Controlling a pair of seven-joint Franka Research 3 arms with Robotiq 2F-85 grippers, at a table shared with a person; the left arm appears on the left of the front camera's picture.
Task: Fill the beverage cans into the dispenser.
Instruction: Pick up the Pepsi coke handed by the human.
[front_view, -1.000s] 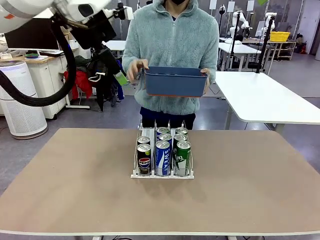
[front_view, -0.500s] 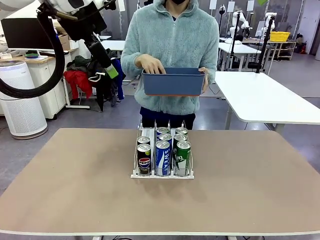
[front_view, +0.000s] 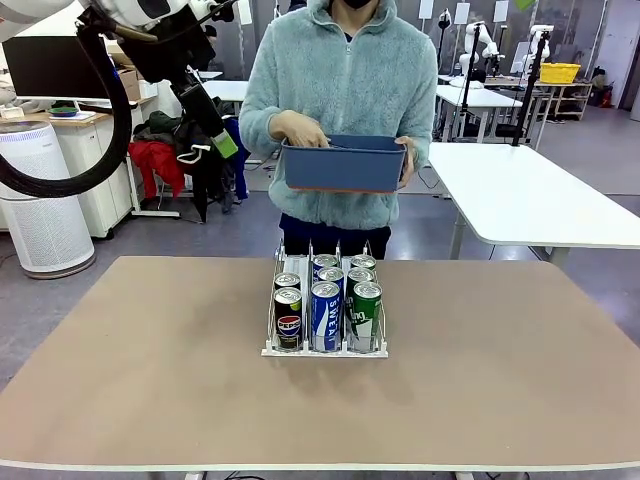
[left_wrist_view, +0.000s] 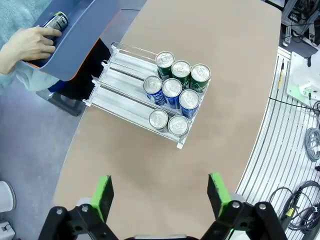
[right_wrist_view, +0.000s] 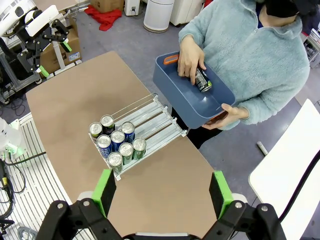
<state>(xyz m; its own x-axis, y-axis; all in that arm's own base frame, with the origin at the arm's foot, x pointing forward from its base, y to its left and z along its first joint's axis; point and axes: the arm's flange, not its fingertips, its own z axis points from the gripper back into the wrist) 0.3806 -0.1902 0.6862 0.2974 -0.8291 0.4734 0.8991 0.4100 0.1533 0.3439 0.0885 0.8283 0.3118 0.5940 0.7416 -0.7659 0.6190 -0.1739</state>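
Tabletop (front_view: 150, 390) tan, matte; dispenser (front_view: 324, 353) centred; white table (front_view: 530, 200) behind.

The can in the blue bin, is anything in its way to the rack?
The can lies in the blue bin under the person's hand, so the bin's wall stands around it. Beyond that, nothing visible blocks the way: the dispenser is free at the back of each lane, and the other cans sit bunched at the front.

white left arm (front_view: 30, 10) with thick black ribbed hose (front_view: 122, 120). black left gripper (left_wrist_view: 160, 186) and right gripper (right_wrist_view: 161, 180), green pads (left_wrist_view: 103, 195), round screws. fluffy pale-blue zip fleece (front_view: 345, 90), long sleeves.
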